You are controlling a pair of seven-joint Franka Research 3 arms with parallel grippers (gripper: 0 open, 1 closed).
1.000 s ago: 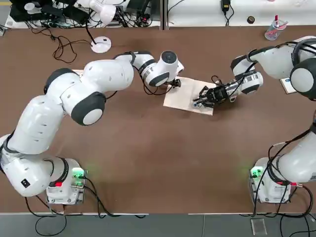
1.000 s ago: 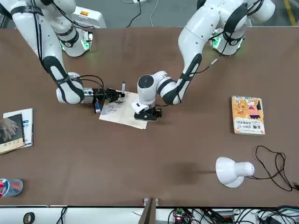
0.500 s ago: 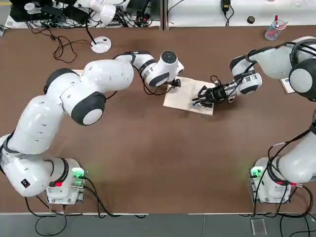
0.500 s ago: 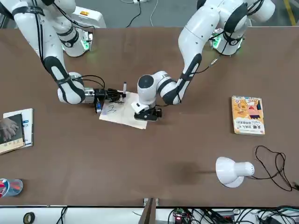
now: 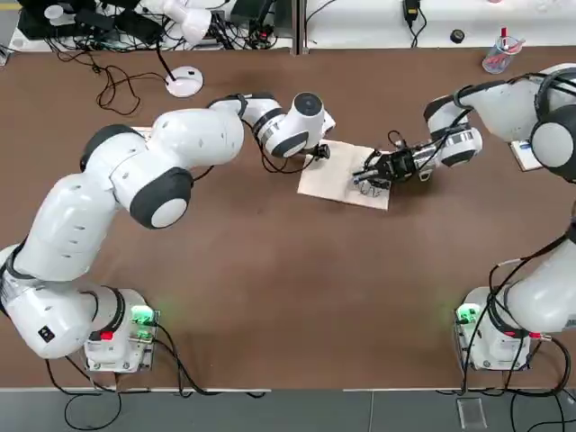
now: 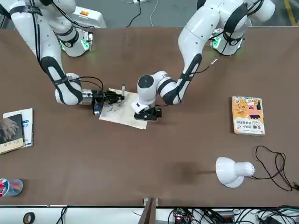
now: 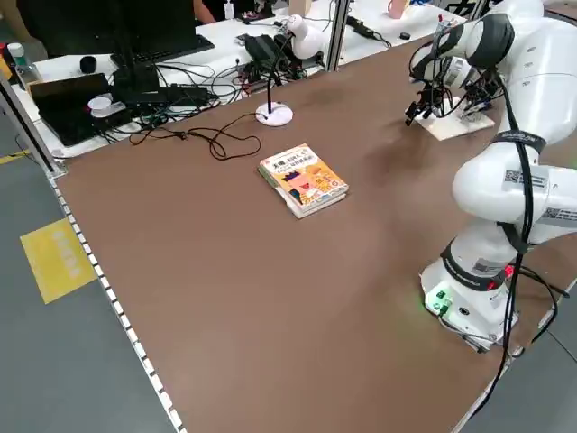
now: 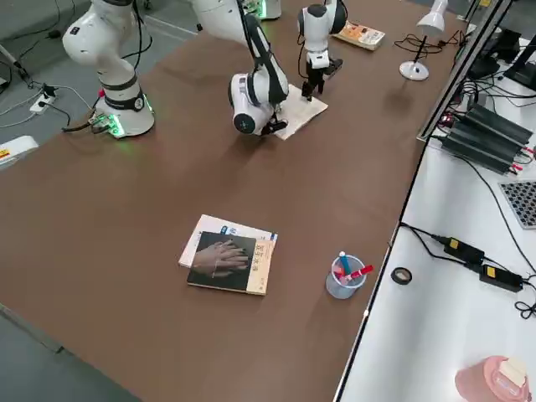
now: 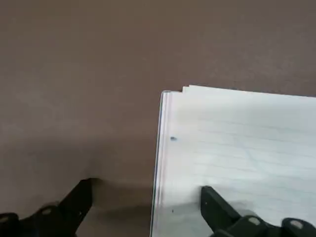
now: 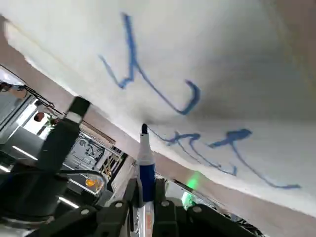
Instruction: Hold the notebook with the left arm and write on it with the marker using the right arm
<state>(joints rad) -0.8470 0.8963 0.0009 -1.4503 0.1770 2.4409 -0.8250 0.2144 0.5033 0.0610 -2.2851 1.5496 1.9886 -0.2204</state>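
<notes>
Table (image 5: 270, 270) is carrying everything, and the notebook (image 5: 337, 184) is lying on its far part, between the two arms, with its face up. From the left, the left gripper (image 9: 147, 190) is reaching to the page; its fingers are standing wide, one above the paper and one beyond its left edge, so I think it is guarding the notebook more than clamping it. From the right, the right gripper (image 10: 146, 192) is closing firmly around the marker (image 10: 146, 173), which is standing roughly upright with its uncapped tip pointing down to the page. This tip is being over the right part, very near the blue strokes (image 10: 132, 54); whether it is touching, I cannot tell. The next stroke is probably depending on keeping this small gap exact.
</notes>
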